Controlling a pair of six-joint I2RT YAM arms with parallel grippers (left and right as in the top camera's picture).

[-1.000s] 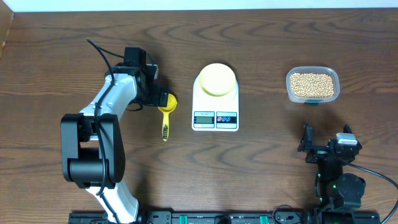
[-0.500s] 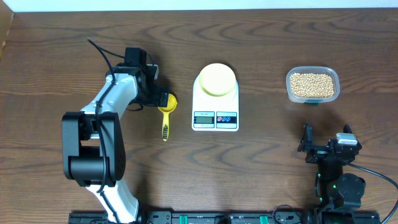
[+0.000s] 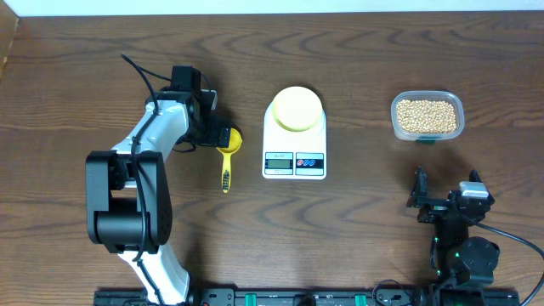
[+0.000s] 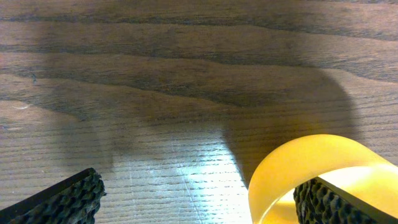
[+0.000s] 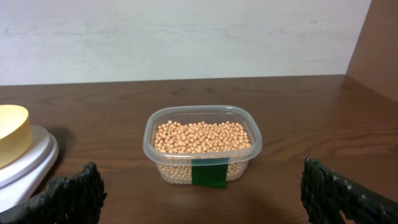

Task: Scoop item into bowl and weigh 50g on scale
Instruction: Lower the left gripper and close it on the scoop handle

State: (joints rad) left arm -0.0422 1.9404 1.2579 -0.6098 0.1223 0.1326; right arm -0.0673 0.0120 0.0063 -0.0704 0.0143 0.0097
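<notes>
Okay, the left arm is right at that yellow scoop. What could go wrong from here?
The left gripper stands open at the cup end of the yellow scoop, not its handle. Closing there may pinch the rim and flip it. The beans sit in the tub on the far side of the scale, so carrying the scoop across could bump the bowl off centre or spill beans.

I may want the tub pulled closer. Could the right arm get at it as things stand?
Probably yes. The tub of beans sits straight ahead of the right arm's open fingers, with only bare table between them and nothing blocking the way.
</notes>
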